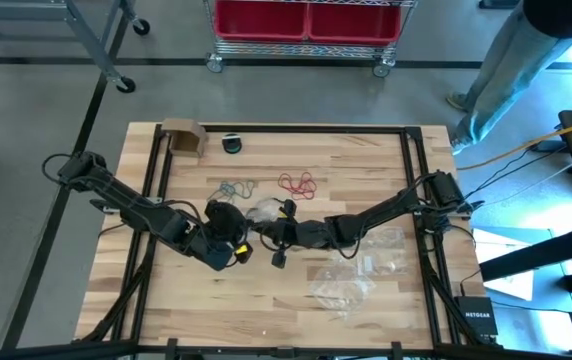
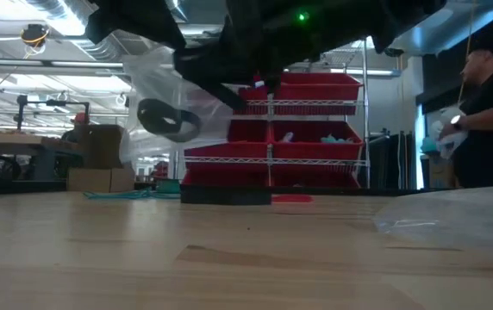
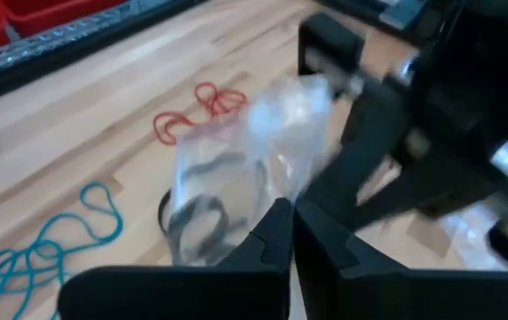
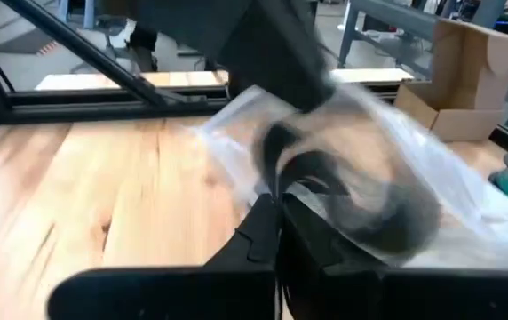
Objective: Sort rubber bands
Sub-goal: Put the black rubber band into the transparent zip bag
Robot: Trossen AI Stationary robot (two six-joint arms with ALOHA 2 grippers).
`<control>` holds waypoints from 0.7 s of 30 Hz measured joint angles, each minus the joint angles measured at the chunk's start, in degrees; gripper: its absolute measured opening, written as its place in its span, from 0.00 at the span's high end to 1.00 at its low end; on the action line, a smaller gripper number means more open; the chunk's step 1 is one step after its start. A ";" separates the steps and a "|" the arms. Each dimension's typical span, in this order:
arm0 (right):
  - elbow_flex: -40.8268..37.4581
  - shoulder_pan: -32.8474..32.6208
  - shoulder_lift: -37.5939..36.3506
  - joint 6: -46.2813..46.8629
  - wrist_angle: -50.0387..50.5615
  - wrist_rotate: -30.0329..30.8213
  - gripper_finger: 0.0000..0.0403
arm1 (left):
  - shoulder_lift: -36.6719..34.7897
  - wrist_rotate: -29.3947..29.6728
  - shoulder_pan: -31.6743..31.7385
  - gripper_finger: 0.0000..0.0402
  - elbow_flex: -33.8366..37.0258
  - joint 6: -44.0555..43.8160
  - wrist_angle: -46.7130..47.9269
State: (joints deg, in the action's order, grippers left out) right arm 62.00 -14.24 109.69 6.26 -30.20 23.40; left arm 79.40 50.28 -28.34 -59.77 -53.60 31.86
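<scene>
Currently, running left to right across the counter (image 1: 296,300):

Item, left pincer (image 1: 238,252): sitting near the counter's middle, fingers pressed fully together and pinching the edge of a clear zip bag (image 1: 264,210). The bag is hanging above the wood, and black rubber bands (image 2: 167,120) are lying coiled inside it.

Item, teal rubber bands (image 1: 234,188): lying loose on the wood, beyond the left pincer toward the far edge, well apart from the bag.

Item, red rubber bands (image 1: 298,183): lying loose beside the teal cluster, nearer the right arm's side.

Item, right pincer (image 1: 278,240): also shut tight, gripping the same bag close to the left pincer, so the bag is hanging from the two pincers.

Deciding relation: both loose clusters are lying on the far side of the pincers; the teal is nearer the left arm, the red nearer the right. Judging from this, either hand would first need to let go of the bag.

Item, spare clear bags (image 1: 351,285): lying flat under the right arm.

Writing: "NETGEAR" is reading on a dark box (image 1: 474,318) off the counter's right corner. Nothing legible on the bags.
</scene>
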 joint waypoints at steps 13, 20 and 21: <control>0.08 0.99 -0.11 14.54 2.47 2.09 0.99 | 0.09 -0.65 -0.16 1.00 0.00 3.29 -1.63; 0.13 1.17 -0.13 26.13 0.49 -0.83 0.99 | 0.22 -0.83 -0.15 1.00 1.68 3.47 -3.34; 0.13 1.16 -0.13 27.37 0.03 -1.53 0.99 | 0.22 -0.84 -0.15 1.00 2.19 3.53 -4.48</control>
State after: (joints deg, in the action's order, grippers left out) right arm 62.13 -13.08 109.56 33.64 -30.16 21.87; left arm 79.61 49.43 -28.49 -57.58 -50.07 27.38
